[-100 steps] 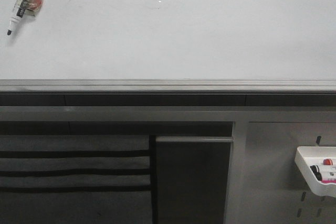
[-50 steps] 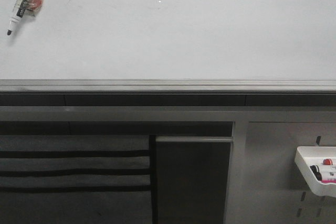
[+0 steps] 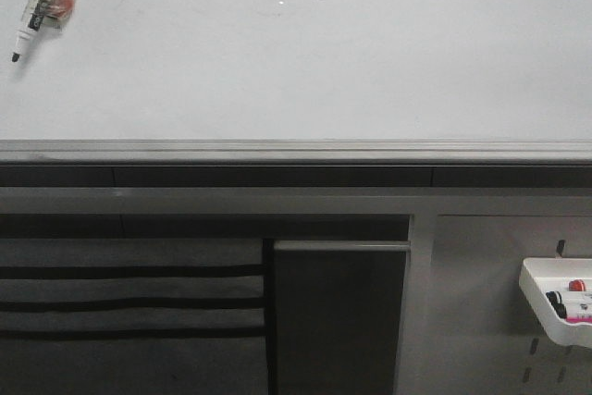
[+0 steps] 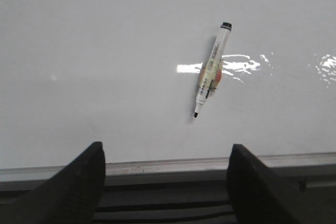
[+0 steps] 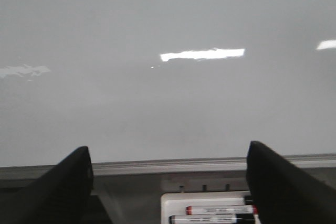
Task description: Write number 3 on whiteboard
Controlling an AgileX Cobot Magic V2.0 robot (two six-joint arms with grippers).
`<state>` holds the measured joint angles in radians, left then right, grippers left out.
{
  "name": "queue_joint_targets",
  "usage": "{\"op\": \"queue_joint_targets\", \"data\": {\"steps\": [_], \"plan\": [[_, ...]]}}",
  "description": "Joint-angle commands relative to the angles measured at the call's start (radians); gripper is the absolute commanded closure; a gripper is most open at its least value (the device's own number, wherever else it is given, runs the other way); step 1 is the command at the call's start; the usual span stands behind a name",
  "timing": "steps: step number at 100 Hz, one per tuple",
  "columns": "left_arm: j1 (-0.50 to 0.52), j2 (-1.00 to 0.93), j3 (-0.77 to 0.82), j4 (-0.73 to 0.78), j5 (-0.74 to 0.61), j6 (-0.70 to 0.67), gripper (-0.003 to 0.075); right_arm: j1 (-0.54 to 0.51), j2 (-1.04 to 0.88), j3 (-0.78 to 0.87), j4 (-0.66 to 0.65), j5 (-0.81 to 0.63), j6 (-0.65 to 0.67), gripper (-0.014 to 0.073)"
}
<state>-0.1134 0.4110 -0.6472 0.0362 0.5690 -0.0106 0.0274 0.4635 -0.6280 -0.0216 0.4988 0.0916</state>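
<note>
Toward 10 o'clock on the whiteboard (image 3: 305,62), a capless marker (image 3: 42,2) is lying tilted, tip pointing toward 7 o'clock; no black strokes of a 3 are showing. Left claw (image 4: 165,182) and right claw (image 5: 168,182) are both hanging released, grasping nothing. At 4 o'clock, a white tray (image 3: 555,307) is holding spare markers.
</note>
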Motion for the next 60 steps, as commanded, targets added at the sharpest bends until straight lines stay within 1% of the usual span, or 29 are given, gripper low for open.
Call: {"op": "queue_joint_targets", "data": {"steps": [1,9,12,17,23,41,51,60], "plan": [[-0.040,0.070,-0.025,-0.012,-0.096,0.042,0.0291,0.025,0.024,-0.035,0.126,-0.068,-0.092,0.0053],[-0.082,0.141,-0.029,-0.011,-0.137,0.069,0.0291,0.067,0.045,-0.035,0.249,-0.065,-0.222,0.0053],[-0.099,0.178,-0.034,0.011,-0.147,0.083,0.0291,0.085,0.053,-0.035,0.294,-0.061,-0.270,0.0053],[-0.115,0.234,-0.041,0.053,-0.163,0.094,0.0291,0.119,0.069,-0.035,0.339,-0.050,-0.320,0.0053],[-0.121,0.312,-0.053,0.079,-0.185,0.094,0.0292,0.167,0.083,-0.035,0.355,-0.031,-0.374,0.0053],[-0.121,0.527,-0.113,0.079,-0.282,0.094,0.0292,0.291,0.117,-0.035,0.355,-0.036,-0.398,0.0053],[-0.121,0.644,-0.158,0.079,-0.323,0.094,0.0292,0.329,0.124,-0.035,0.355,-0.056,-0.398,0.0053],[-0.121,0.724,-0.200,0.079,-0.341,0.094,0.0292,0.341,0.124,-0.035,0.355,-0.064,-0.398,0.0053]]}}
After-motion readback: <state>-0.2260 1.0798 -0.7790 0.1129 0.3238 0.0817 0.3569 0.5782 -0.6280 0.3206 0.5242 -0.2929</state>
